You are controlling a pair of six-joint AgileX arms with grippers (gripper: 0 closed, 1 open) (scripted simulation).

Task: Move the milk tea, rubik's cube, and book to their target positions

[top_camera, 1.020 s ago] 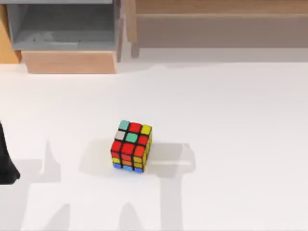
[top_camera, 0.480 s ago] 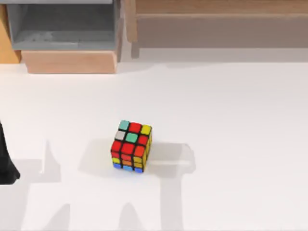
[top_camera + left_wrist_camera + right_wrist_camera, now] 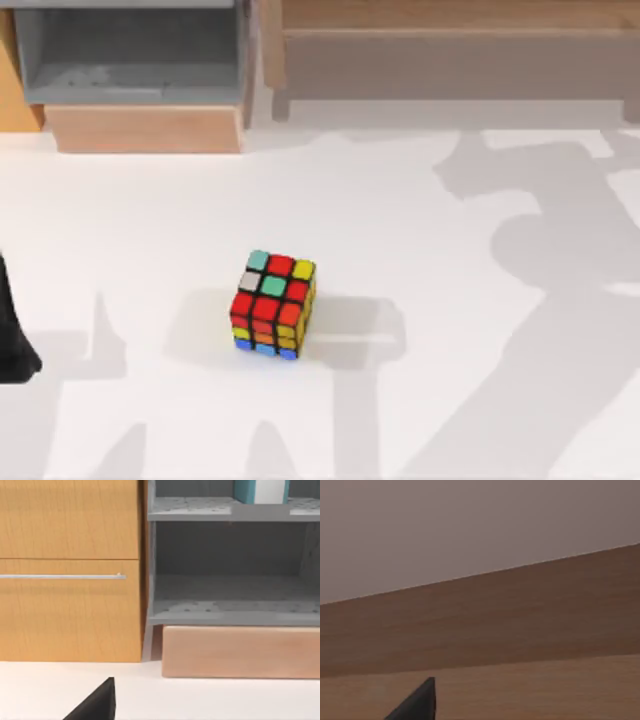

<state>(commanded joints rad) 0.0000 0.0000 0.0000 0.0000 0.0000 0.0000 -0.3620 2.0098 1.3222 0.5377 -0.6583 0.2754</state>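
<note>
The rubik's cube [image 3: 272, 305] sits on the white table [image 3: 450, 400] a little left of the middle, with red, teal, white and yellow stickers on top. Nothing touches it. A black part of my left arm [image 3: 12, 335] shows at the table's left edge, well left of the cube. A dark tip of my left gripper [image 3: 97, 704] shows in the left wrist view, facing the cabinet. A dark tip of my right gripper [image 3: 417, 704] shows before a brown wooden surface [image 3: 520, 630]. The milk tea and the book are out of view.
A wooden cabinet [image 3: 70, 570] with a grey open shelf [image 3: 130, 55] and a wooden base block [image 3: 145, 128] stands at the back left. A teal and white thing [image 3: 260, 490] stands on its upper shelf. A long wooden unit [image 3: 460, 50] runs along the back right.
A large arm-shaped shadow has appeared over the right side of the table. The cube and my left arm have not moved.
</note>
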